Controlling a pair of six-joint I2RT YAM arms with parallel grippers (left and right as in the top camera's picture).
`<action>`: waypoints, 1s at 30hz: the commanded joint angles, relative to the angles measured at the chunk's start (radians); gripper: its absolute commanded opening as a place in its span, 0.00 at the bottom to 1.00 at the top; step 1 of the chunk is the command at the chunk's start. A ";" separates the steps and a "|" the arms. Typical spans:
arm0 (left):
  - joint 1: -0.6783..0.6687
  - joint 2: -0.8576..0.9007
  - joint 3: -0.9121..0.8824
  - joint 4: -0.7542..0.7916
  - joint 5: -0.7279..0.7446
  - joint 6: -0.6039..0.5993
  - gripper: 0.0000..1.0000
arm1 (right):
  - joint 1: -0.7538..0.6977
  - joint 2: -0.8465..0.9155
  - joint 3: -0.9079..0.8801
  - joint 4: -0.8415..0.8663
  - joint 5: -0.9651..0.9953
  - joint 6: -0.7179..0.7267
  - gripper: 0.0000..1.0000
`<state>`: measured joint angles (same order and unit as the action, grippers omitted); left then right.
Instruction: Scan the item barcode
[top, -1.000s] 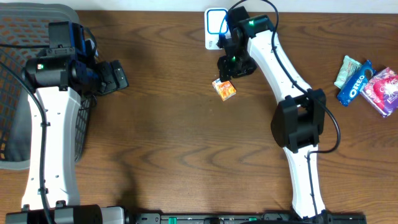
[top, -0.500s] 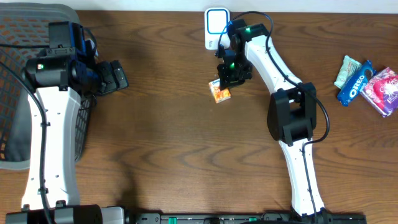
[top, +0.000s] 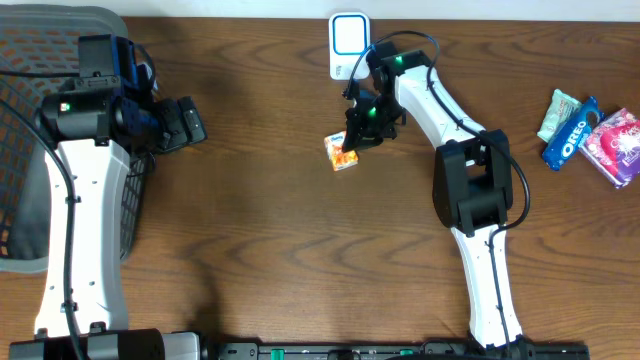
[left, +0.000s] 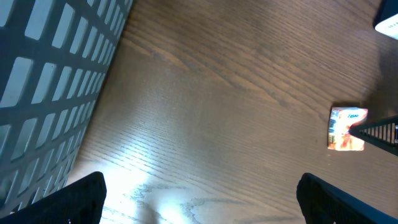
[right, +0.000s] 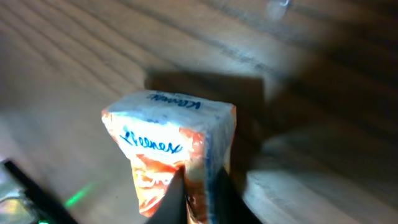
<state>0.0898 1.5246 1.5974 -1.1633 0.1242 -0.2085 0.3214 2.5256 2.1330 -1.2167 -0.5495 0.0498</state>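
Right wrist view, closest in: your right claw (right: 196, 190) is pinched shut on the tissue packet (right: 169, 146). The two dark fingers (right: 177, 198) nip the packet's lower edge, so nearly all of the packet stands out beyond the fingertips. The blue lettering on its white and orange wrapper faces the lens. A shadow lies on the wooden table (right: 74, 56) behind it. You cannot tell from here whether the packet rests on the wood or is clear of it.

Overhead: the packet sits at the claw's tip, on the side away from the scanner, tilted on the table. The white and blue scanner (top: 347, 38) stands near the back edge, just beyond the right arm's wrist and apart from the packet.

Farther left: your left claw (top: 198, 128) has its jaws spread wide and holds nothing. In its own wrist view, both fingertips (left: 78, 198) frame bare wood. It is beside the mesh basket (top: 20, 150), well apart from the packet.

Far right: an Oreo pack (top: 570, 132), a teal packet (top: 557, 112) and a pink packet (top: 615, 145) lie together.
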 joint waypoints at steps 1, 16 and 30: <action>0.003 0.000 0.002 -0.003 -0.009 0.005 0.98 | 0.011 0.050 -0.047 0.005 -0.051 0.045 0.01; 0.003 0.000 0.002 -0.003 -0.009 0.005 0.98 | -0.127 0.050 -0.003 -0.007 -0.818 -0.042 0.01; 0.003 0.000 0.002 -0.003 -0.009 0.005 0.98 | -0.099 0.050 -0.003 -0.181 -0.111 0.001 0.02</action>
<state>0.0898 1.5246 1.5974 -1.1633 0.1246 -0.2085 0.2100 2.5706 2.1208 -1.4033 -0.9161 -0.0322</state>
